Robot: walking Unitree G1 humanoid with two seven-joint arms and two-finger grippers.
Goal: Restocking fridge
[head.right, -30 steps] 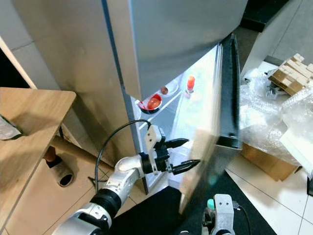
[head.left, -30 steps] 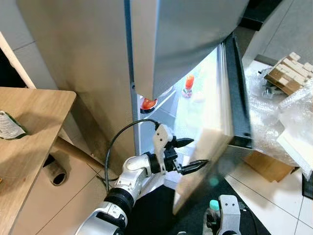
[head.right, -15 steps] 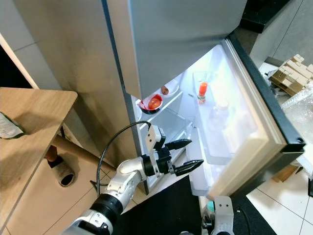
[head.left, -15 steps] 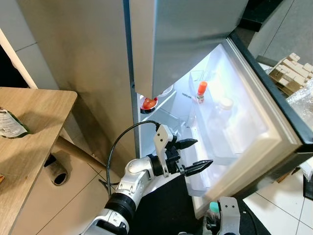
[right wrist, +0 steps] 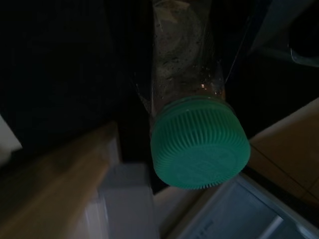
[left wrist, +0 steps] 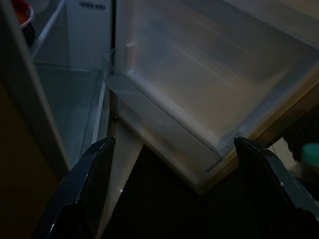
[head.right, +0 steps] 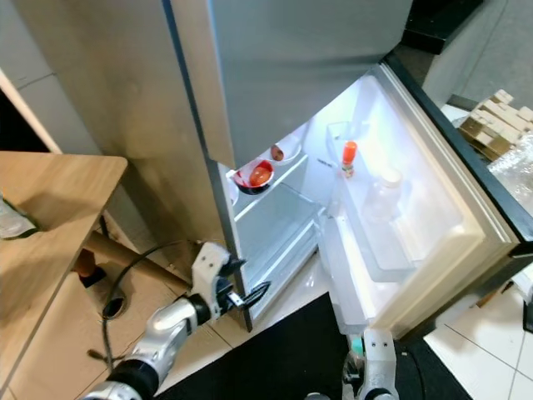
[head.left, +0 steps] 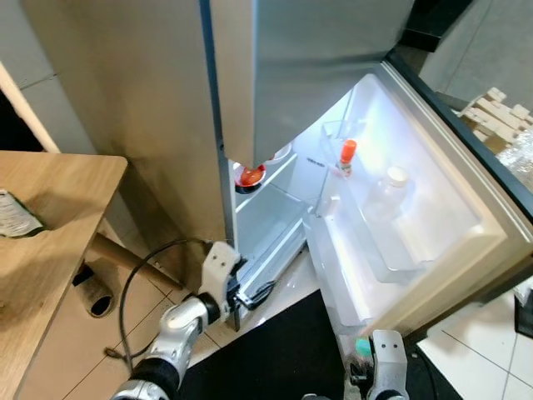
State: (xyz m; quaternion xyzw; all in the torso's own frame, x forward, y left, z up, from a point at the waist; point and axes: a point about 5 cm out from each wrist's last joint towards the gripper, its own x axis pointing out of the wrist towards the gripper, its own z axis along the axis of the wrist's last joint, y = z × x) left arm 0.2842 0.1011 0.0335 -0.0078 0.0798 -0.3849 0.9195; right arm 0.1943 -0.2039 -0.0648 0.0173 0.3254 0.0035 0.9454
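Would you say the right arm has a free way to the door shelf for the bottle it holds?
Probably yes. The fridge door stands wide open, and the right gripper with the green-capped bottle sits low, just in front of it. The door shelf holds a clear bottle and a small orange-capped one, with room beside them.

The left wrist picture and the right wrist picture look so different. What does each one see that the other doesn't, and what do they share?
Left wrist view: the two wide-apart black fingers of the left gripper, the empty door shelf of the open fridge, and a glass shelf inside.

Right wrist view: a clear bottle with a ribbed green cap, seen close up.

Shared: both are dim, and both catch that green cap, a small blur at the left wrist picture's edge, and pale fridge plastic.
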